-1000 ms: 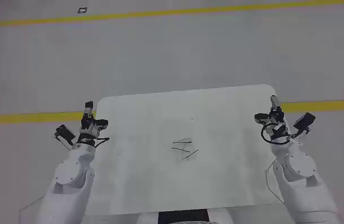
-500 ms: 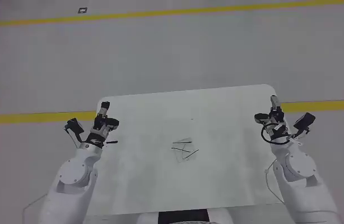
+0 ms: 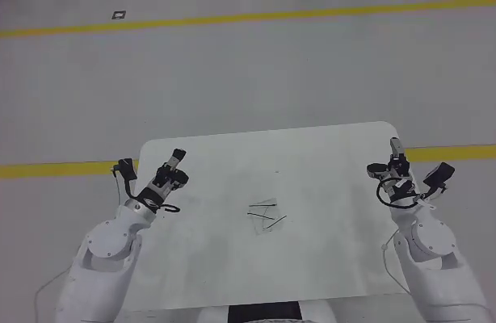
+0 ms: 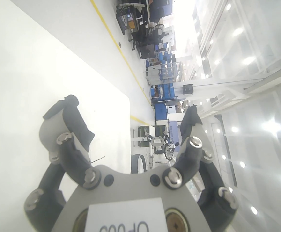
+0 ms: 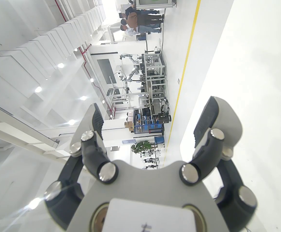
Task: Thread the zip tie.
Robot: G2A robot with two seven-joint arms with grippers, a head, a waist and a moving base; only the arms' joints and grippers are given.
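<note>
Left claw (image 3: 175, 159) first. From the top view it hangs over the tabletop (image 3: 329, 258) near the nine o'clock edge, at about ten o'clock from the zip ties (image 3: 266, 215). Those are a few thin dark strips lying loose and close together near the middle of the tabletop, well apart from both of my claws. My right claw (image 3: 396, 153) sits at the three o'clock edge, at about two o'clock from the strips. How wide either claw is spread is too small to tell from up here.

From the left wrist view, my left claw (image 4: 130, 112) is released, spread wide and holding nothing, with white tabletop (image 4: 34, 61) under part of it.

From the right wrist view, my right claw (image 5: 152, 112) is likewise released and carries nothing, with the tabletop (image 5: 263, 73) off to one side of it.

As I judge it, the job has hardly started: no strip is picked up, and no tail is fed into a head. Everything is left to do. I must single out one strip from the group, get hold of it, bring its two ends together and push the tail through.
</note>
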